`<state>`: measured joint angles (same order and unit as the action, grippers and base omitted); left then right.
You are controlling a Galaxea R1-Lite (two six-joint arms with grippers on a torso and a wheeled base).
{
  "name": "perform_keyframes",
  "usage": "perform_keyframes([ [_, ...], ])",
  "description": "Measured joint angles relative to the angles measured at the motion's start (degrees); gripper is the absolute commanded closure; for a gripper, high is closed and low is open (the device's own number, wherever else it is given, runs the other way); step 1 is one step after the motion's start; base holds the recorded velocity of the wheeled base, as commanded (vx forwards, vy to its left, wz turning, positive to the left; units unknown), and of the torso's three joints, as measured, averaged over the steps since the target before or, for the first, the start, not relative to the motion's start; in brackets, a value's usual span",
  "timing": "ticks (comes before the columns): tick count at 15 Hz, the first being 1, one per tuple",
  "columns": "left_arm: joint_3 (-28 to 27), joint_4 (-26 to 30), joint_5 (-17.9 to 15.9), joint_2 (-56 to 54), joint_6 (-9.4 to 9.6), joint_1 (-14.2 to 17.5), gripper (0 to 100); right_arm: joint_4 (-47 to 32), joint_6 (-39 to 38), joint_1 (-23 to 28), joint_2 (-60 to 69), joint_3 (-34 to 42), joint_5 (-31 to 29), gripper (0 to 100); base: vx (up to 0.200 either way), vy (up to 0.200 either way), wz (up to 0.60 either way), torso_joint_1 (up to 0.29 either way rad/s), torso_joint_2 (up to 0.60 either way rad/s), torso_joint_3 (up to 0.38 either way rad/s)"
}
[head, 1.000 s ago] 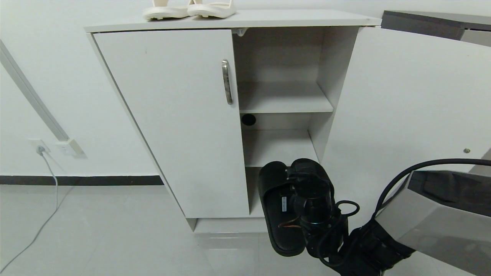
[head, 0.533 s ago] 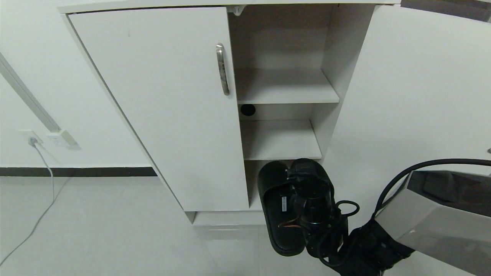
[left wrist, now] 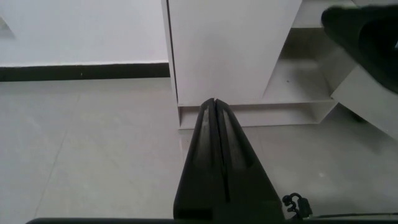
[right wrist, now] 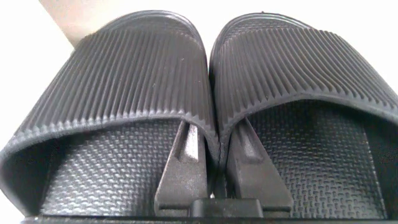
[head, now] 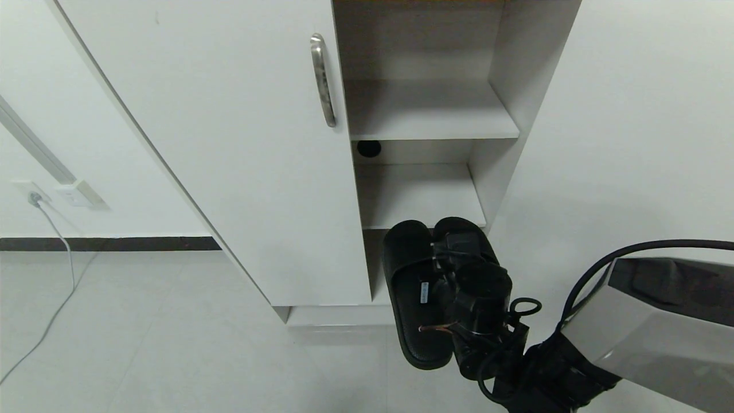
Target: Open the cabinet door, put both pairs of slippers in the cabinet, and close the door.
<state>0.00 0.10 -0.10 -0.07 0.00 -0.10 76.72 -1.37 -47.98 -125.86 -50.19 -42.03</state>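
Setting: pale tiled floor (head: 172,344) before a white wall (head: 34,69) with an outlet (head: 31,198) and trailing cable (head: 51,321). Item 1, cabinet (head: 516,69): left door (head: 229,143) closed, metal handle (head: 323,80) upright; right door (head: 631,143) swung wide; upper shelf (head: 430,109), middle shelf (head: 418,195) and bottom bay (head: 375,275) exposed. Item 2, slippers (head: 416,292), black, one pair, side by side, toes toward the cabinet, held off the floor just outside the opening with the toes at about the middle shelf's front edge. Item 3, right gripper (head: 453,261): one finger (right wrist: 186,162) inside each slipper, the two inner strap walls pinched together between them; the arm comes in low from the robot's right, wrist level, pointing into the opening. Item 4, left gripper (left wrist: 215,106): fingers pressed together, holding nothing, low over the floor, aimed at the cabinet base, well apart from the pair. Handling note: the step appears to be sliding this pair in. Keep the soles level, pick one bay and hold the toes clear of the shelf edge and the left door's edge. Push deep enough that the heels clear the door's swing, and let go only once the soles rest flat. The straps look soft and ribbed, so the grip may sag if the wrist tilts.
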Motion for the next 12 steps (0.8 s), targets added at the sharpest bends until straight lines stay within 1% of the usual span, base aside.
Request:
perform_keyframes([
  [2,0.0,0.0,0.0,0.0,0.0,0.0,100,2.3,1.0,0.0,0.0,1.0,0.0,100,0.0,0.0,0.0,0.0,0.0,0.0],
  [10,0.0,0.0,-0.1,0.0,0.0,0.0,100,2.4,1.8,-0.1,-0.1,1.5,0.1,100,0.0,0.0,0.0,0.0,0.0,0.0],
  [12,0.0,0.0,-0.1,0.0,0.0,0.0,100,2.4,1.8,0.0,-0.1,1.6,0.1,100,0.2,0.0,0.0,0.005,0.0,0.005],
])
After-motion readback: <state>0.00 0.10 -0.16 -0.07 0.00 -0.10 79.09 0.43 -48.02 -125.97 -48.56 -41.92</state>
